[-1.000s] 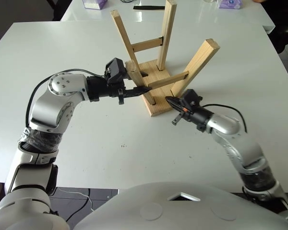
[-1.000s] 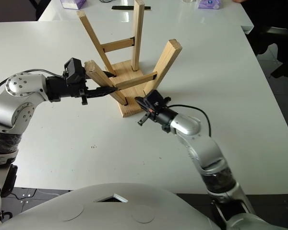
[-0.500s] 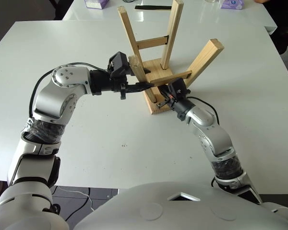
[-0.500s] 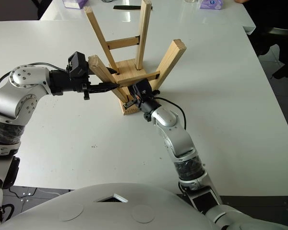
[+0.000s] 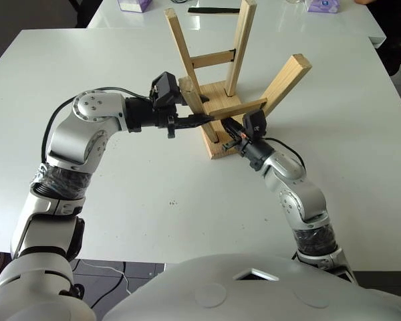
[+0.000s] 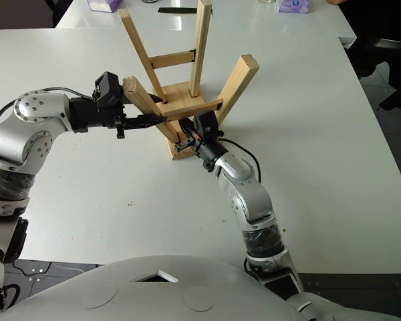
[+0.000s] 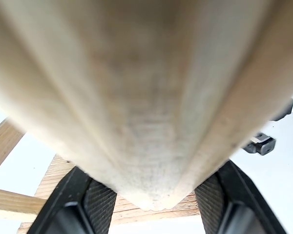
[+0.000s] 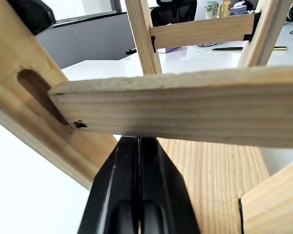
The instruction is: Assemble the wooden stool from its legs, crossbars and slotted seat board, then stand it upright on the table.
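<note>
The wooden stool stands upside down, its seat board [image 5: 214,150] flat on the white table and its legs pointing up. My left gripper [image 5: 199,120] is shut on the near-left leg [image 7: 146,97], whose sides the black pads [image 7: 100,202] press. A front crossbar [image 5: 244,108] runs from that leg to the right leg [image 5: 284,79]. My right gripper [image 5: 228,139] is shut with nothing in it. Its tip [image 8: 138,146] sits just under the front crossbar [image 8: 185,107], over the seat board [image 8: 210,165] and beside the slotted leg [image 8: 39,92]. A back crossbar [image 5: 212,61] joins the two far legs.
Two small purple boxes [image 5: 132,5] [image 5: 319,5] and a flat black object [image 5: 207,11] lie at the table's far edge. Bare white tabletop [image 5: 154,194] stretches in front of the stool and to both sides.
My right gripper has moved in from the near right to the stool's front, ending under the front crossbar. The left gripper has kept its hold on the leg.
</note>
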You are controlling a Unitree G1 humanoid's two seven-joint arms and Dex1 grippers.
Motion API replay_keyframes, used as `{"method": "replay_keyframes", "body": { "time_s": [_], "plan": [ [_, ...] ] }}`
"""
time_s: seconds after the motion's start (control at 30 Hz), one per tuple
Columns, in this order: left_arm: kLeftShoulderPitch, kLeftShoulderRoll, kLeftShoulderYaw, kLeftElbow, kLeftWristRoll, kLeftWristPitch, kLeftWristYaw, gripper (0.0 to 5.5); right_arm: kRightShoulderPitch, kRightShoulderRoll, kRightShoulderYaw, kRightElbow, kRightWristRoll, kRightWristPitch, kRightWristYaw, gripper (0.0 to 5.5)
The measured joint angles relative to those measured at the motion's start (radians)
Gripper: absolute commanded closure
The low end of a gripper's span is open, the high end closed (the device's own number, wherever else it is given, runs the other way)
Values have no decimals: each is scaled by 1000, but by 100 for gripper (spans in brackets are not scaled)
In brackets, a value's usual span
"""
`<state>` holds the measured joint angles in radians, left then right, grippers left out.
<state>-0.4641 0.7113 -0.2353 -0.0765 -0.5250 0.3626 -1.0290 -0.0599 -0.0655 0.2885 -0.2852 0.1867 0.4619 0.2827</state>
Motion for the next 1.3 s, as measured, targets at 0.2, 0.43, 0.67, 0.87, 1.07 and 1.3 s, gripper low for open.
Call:
{"method": "replay_keyframes", "body": {
  "time_s": [0.2, 0.43, 0.67, 0.87, 1.07, 1.3],
  "plan": [
    [1, 0, -1, 2, 0, -1, 0, 345, 10, -80, 97, 68, -142, -33, 6, 550],
    [2, 0, -8, 4, 13, -3, 0, 345, -13, 35, 13, 37, -71, -96, -39, 550],
    [-3, -3, -15, 1, 29, -3, 0, 345, -19, 1, 34, 40, -110, -122, -3, 550],
    [-17, -4, -21, 12, 33, -3, -7, 345, 24, -74, 102, 49, -186, -138, 42, 550],
    [-14, -4, -8, 13, 31, -7, -7, 345, 107, -175, -58, -277, 180, -64, 235, 550],
    [14, -5, 8, 14, 31, -15, -6, 345, -148, -149, -264, -399, 473, 80, 82, 550]
  ]
}}
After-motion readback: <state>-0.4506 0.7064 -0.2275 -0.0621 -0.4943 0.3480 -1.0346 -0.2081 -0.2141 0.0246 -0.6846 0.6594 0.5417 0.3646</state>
